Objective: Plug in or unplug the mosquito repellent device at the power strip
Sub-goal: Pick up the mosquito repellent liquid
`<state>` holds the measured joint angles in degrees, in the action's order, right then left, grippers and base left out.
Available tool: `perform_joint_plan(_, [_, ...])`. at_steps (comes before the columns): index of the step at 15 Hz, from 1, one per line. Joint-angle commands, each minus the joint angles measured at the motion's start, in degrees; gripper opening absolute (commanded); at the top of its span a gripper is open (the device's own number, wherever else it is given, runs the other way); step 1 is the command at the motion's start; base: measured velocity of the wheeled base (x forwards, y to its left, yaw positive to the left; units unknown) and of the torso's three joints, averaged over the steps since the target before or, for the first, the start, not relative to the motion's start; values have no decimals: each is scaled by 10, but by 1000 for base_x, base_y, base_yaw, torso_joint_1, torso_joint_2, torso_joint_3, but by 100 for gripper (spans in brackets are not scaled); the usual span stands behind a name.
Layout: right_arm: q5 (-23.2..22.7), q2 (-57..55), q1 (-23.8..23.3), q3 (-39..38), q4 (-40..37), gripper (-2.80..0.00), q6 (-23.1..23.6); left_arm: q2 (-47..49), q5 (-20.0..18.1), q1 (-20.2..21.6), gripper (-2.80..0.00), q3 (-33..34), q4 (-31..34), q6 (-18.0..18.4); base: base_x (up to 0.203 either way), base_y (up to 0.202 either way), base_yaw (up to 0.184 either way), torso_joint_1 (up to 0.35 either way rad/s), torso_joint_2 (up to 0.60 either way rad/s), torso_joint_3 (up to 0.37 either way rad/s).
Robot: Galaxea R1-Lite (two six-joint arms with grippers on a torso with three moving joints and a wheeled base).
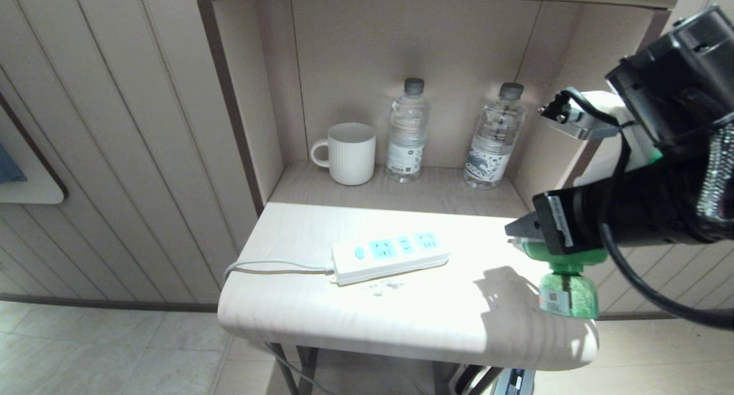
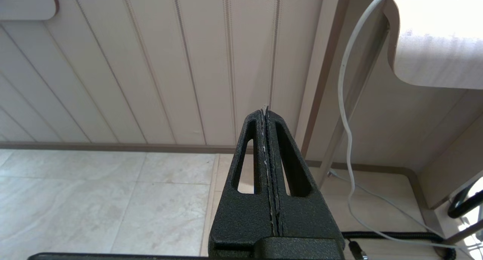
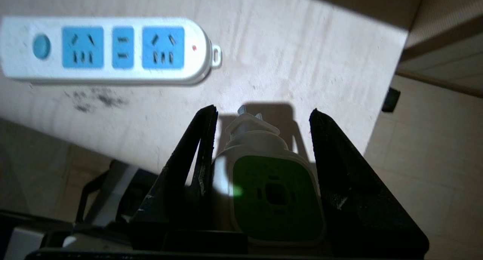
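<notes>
The power strip (image 1: 390,254) (image 3: 109,48) lies flat in the middle of the pale tabletop (image 1: 298,309), white with light-blue socket panels, all of them empty. My right gripper (image 1: 524,234) (image 3: 263,113) hovers over the table's right end, shut on the mosquito repellent device (image 1: 567,286) (image 3: 277,196). Its white head with the green centre sits between the fingers (image 3: 205,146). The green bottle hangs below, over the tabletop near its right end. Its metal prongs point at the bare tabletop to the right of the strip. My left gripper (image 2: 266,109) is shut and parked low beside the table.
A white ribbed mug (image 1: 350,153) and two clear water bottles (image 1: 407,131) (image 1: 496,137) stand in the alcove behind the tabletop. The strip's grey-white cord (image 1: 269,264) (image 2: 343,82) runs off the left edge down to the floor. Panelled wall stands on the left.
</notes>
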<state>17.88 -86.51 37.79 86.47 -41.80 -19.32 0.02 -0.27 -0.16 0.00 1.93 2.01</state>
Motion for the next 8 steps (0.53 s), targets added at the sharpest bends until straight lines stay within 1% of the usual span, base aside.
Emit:
perform_joint_plan(1, [3, -18, -5, -18, 78, -280, 1, 0, 0, 0, -280, 0, 0, 0, 0, 0, 0, 0, 0, 0])
perform_joint_plan(2, [5, -10, -5, -27, 105, -280, 4, 0, 0, 0, -280, 0, 0, 0, 0, 0, 0, 0, 0, 0])
perform_joint_plan(3, [12, 2, -5, -37, 112, -280, 3, 0, 0, 0, -280, 0, 0, 0, 0, 0, 0, 0, 0, 0])
perform_joint_plan(4, [33, 10, -5, -51, 120, -280, 2, 0, 0, 0, -280, 0, 0, 0, 0, 0, 0, 0, 0, 0])
perform_joint_plan(5, [66, 18, -3, -73, 148, -280, 4, 0, 0, 0, -280, 0, 0, 0, 0, 0, 0, 0, 0, 0])
perform_joint_plan(6, [100, 27, 0, -104, 193, -280, 9, 0, 0, 0, -280, 0, 0, 0, 0, 0, 0, 0, 0, 0])
perform_joint_plan(7, [129, 39, 3, -144, 241, -280, 28, 0, 0, 0, -280, 0, 0, 0, 0, 0, 0, 0, 0, 0])
perform_joint_plan(8, [148, 52, 7, -188, 289, -280, 54, 0, 0, 0, -280, 0, 0, 0, 0, 0, 0, 0, 0, 0])
